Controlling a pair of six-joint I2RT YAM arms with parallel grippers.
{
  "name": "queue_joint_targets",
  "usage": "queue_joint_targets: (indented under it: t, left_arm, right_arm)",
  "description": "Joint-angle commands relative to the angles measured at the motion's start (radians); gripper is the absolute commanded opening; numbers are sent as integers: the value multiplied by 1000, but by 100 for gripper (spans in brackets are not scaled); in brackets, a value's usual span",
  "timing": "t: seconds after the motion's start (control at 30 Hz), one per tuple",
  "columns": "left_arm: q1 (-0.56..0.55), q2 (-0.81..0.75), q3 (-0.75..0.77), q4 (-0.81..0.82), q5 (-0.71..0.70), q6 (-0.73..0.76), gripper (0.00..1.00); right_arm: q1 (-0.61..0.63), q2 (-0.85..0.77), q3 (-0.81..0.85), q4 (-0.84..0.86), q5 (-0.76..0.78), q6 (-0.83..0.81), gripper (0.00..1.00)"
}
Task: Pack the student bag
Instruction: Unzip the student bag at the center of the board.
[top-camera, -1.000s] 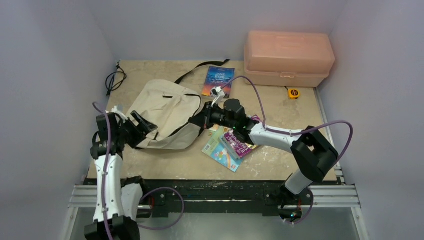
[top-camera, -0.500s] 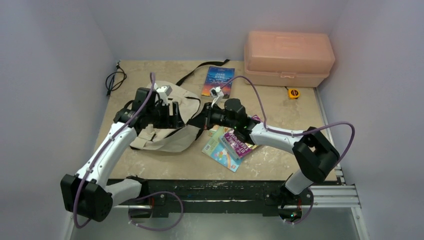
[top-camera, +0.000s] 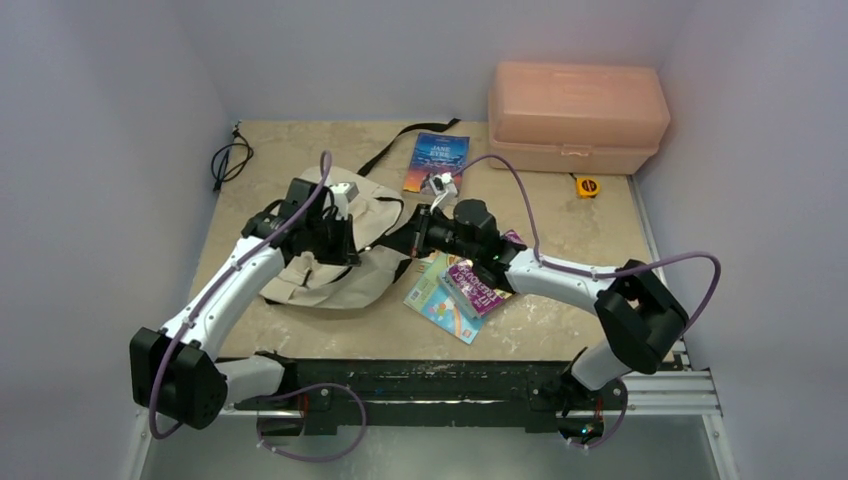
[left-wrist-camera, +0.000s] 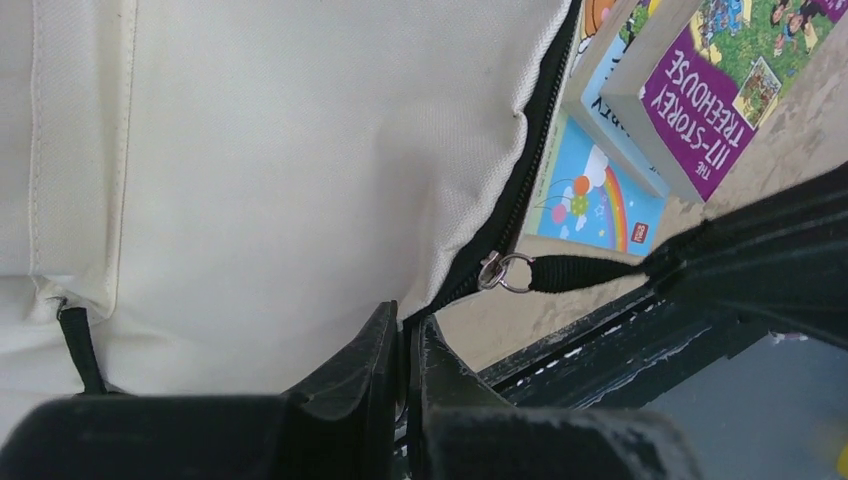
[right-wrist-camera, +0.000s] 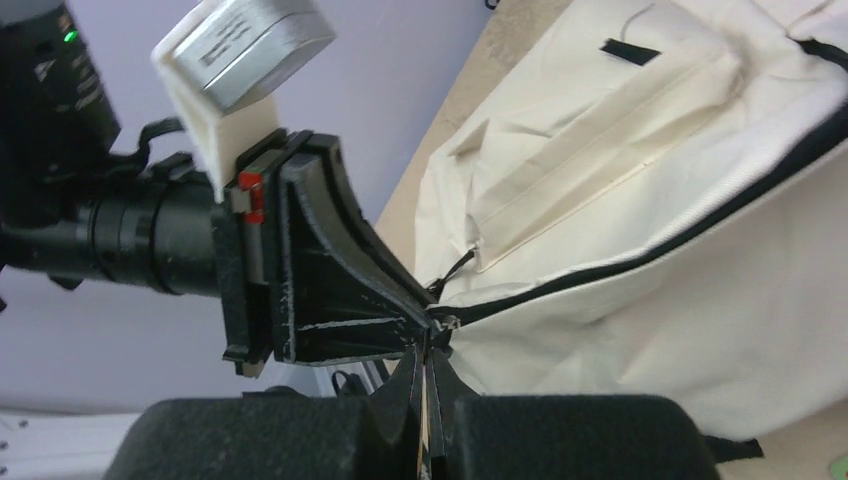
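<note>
The beige student bag (top-camera: 320, 262) lies on the table's left half, with its black zipper line (left-wrist-camera: 520, 190) running along its edge. My left gripper (top-camera: 347, 240) is shut on the bag's fabric edge right beside the zipper (left-wrist-camera: 408, 335). My right gripper (top-camera: 412, 236) faces it, shut on the black zipper pull strap (left-wrist-camera: 590, 272) that hangs from a metal ring (left-wrist-camera: 503, 272). In the right wrist view the two grippers meet tip to tip at the zipper's end (right-wrist-camera: 428, 345). A purple treehouse book (top-camera: 472, 290) lies on a light blue book (top-camera: 437, 300), just right of the bag.
A blue Jane Eyre book (top-camera: 437, 160) lies behind the grippers. A salmon-pink plastic box (top-camera: 575, 115) stands at the back right, with a yellow tape measure (top-camera: 587, 185) in front of it. A black cable (top-camera: 228, 160) is coiled at the back left. A black bag strap (top-camera: 395, 145) trails toward the back.
My left arm swung from the table's left edge over the bag, and its jaws closed on the bag's edge by the zipper. The right gripper stayed shut, almost in place.
</note>
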Motion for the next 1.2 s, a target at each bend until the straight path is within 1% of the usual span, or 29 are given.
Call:
queue_joint_targets:
  t: [0.0,0.13,0.2,0.27,0.33,0.37,0.43,0.5,0.63,0.77,0.87,0.97,1.07,1.1,1.17]
  left_arm:
    - [0,-100,-28,-83,-104,77,0]
    - [-2,-251,-117,-56,-79,155,0]
    - [-2,-305,-144,-31,-48,164,0]
    - [-2,-343,-167,-8,-28,160,0]
    - [-2,-361,-170,-14,-29,156,0]
    - [-3,-367,-172,-13,-26,154,0]
    - [-2,-381,-179,-12,-31,148,0]
    - [-3,-399,-180,-20,-28,143,0]
    - [-4,-453,-149,-72,-26,109,0]
    - [-5,-547,-112,-86,-28,54,0]
    - [-5,-570,-70,-124,-28,40,0]
    - [-5,-566,-77,-131,-57,32,0]
    - [-5,-508,-85,-114,-75,-4,0]
    - [-5,-478,-78,-113,-84,-19,6]
    - [-5,-414,-62,-109,-123,-50,29]
  right_arm:
    - [-71,-63,-16,76,124,140,0]
    - [-197,5,15,162,107,197,0]
    - [-256,60,54,172,82,209,0]
    - [-301,119,76,239,40,238,0]
    - [-323,179,139,204,9,217,0]
    - [-330,212,175,169,-14,196,0]
    - [-335,272,217,187,-24,172,0]
    - [-336,339,298,132,-39,137,0]
    - [-335,465,414,107,-13,103,0]
    - [-334,555,512,73,43,84,0]
    - [-335,621,577,55,62,81,0]
    - [-333,646,620,22,72,51,0]
    - [-305,580,594,-19,50,1,0]
    - [-291,546,566,-24,41,-7,0]
    - [-263,474,495,-13,6,4,0]
